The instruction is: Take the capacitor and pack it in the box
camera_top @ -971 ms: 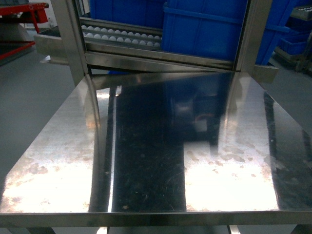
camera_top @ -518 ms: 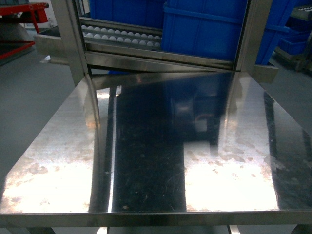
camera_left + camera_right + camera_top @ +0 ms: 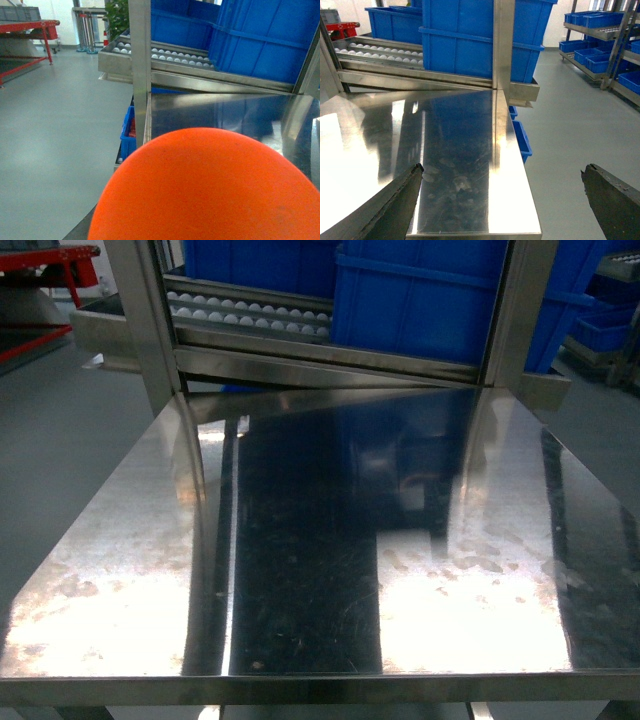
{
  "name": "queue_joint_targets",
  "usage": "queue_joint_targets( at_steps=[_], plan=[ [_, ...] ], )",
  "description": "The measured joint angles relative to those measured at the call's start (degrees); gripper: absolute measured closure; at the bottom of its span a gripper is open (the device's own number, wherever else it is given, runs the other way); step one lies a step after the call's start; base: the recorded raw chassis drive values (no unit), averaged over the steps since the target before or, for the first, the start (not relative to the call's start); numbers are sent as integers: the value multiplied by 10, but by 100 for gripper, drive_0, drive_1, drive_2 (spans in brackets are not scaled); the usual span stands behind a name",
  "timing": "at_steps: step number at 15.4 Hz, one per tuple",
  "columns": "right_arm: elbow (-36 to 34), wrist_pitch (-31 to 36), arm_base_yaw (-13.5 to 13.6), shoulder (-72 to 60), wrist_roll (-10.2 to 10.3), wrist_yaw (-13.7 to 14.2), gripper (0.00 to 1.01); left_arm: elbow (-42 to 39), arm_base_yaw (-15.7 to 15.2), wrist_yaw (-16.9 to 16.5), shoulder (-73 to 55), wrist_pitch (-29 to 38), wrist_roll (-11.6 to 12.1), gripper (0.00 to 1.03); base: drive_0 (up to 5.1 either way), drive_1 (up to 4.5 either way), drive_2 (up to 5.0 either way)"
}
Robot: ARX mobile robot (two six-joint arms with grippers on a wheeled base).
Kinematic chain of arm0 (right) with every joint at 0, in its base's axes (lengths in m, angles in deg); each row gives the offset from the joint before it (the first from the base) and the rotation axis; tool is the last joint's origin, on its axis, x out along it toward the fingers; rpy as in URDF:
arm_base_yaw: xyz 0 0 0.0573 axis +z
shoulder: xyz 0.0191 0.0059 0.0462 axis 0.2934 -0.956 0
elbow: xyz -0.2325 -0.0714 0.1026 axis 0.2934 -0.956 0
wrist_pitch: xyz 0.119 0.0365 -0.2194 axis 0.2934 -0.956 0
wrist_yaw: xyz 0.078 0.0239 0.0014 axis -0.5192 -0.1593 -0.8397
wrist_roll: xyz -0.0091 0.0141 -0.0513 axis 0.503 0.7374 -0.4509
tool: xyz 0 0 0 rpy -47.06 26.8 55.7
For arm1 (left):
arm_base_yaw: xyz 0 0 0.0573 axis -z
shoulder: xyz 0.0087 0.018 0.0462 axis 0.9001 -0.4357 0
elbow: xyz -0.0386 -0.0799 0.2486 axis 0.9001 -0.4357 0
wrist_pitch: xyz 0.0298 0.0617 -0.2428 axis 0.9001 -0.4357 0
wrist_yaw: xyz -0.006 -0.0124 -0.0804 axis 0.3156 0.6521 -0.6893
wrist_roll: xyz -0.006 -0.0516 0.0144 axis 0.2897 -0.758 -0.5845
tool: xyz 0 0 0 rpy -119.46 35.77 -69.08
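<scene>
The box is out of view in every frame, and no capacitor shows that I can recognise. A smooth orange rounded body (image 3: 210,190) fills the lower part of the left wrist view, right at the camera. It hides the left gripper's fingers, and I cannot tell what it is. In the right wrist view my right gripper (image 3: 502,170) is open above the near right corner of the steel table (image 3: 465,150). Its dark fingertips (image 3: 412,182) stand wide apart with nothing between them. Neither gripper appears in the head view, where the steel table (image 3: 300,590) lies bare.
Behind the table stand steel posts (image 3: 150,320), a sloping roller rack (image 3: 250,312) and big blue crates (image 3: 440,300). A smaller blue crate (image 3: 520,137) sits under the table's right side. Shelves of blue bins (image 3: 600,35) stand far right and a red frame (image 3: 30,35) far left, on grey floor.
</scene>
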Motion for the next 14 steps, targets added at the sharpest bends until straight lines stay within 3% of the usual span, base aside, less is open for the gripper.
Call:
queue_joint_targets(
  at_steps=[14],
  plan=[
    [0,0,0,0,0,0,3,0,0,0,0,0,3,60,0,0,0]
  ],
)
